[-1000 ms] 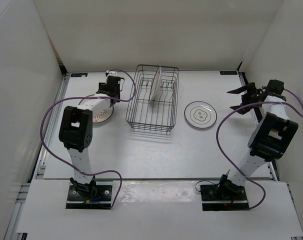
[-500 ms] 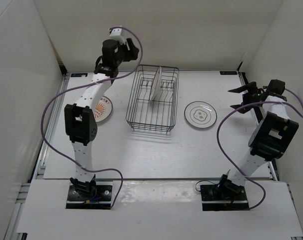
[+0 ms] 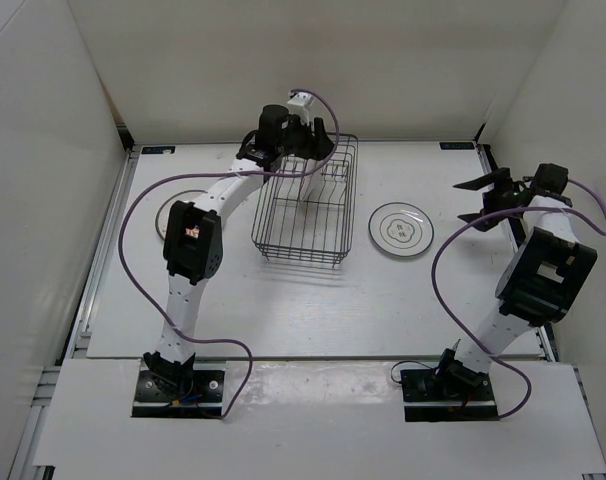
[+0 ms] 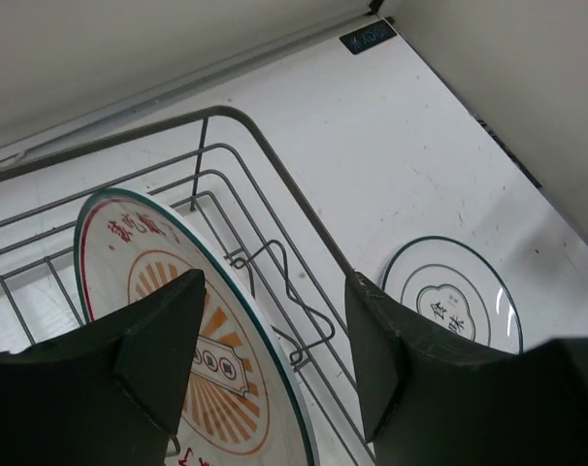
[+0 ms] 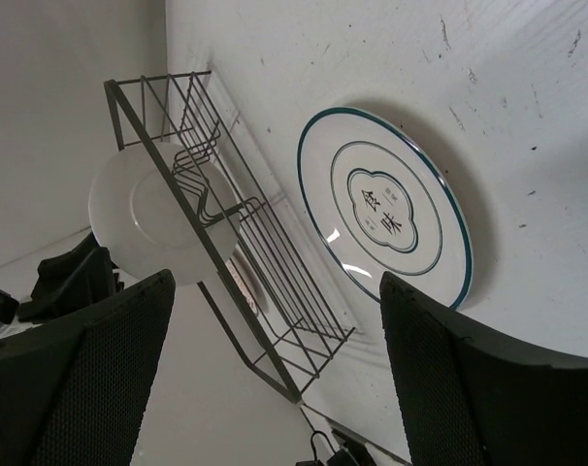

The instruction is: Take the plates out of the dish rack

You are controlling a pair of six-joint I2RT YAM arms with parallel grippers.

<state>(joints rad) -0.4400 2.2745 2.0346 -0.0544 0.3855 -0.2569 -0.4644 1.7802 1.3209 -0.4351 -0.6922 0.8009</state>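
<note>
dish rack (image 3: 305,215) in the middle of the table (image 3: 283,310), closer to the far edge than the near one, long axis running from near edge to far edge. standing on its rim inside the rack's far end: orange-rayed plate (image 4: 178,330), upright with a slight lean, rim line along the rack's long axis, patterned face toward the table's left edge, plain white back toward the right edge. over that far end, left gripper (image 4: 275,291), fingers (image 4: 153,340) spread and released, pointing nearly sideways, the plate's rim showing between them in the wrist view, nothing clamped; touching the plate or not, impossible to tell. flat on the table just right of the rack, face up, apart from the wire: ringed plate (image 3: 400,229). near the right edge, right gripper (image 3: 480,198), spread wide, empty, pointing toward the left edge at the ringed plate. toward the left edge, almost wholly hidden behind the left arm (image 3: 193,245), lying flat: sliver of a third plate (image 3: 165,218), pattern not to be made out.
</note>
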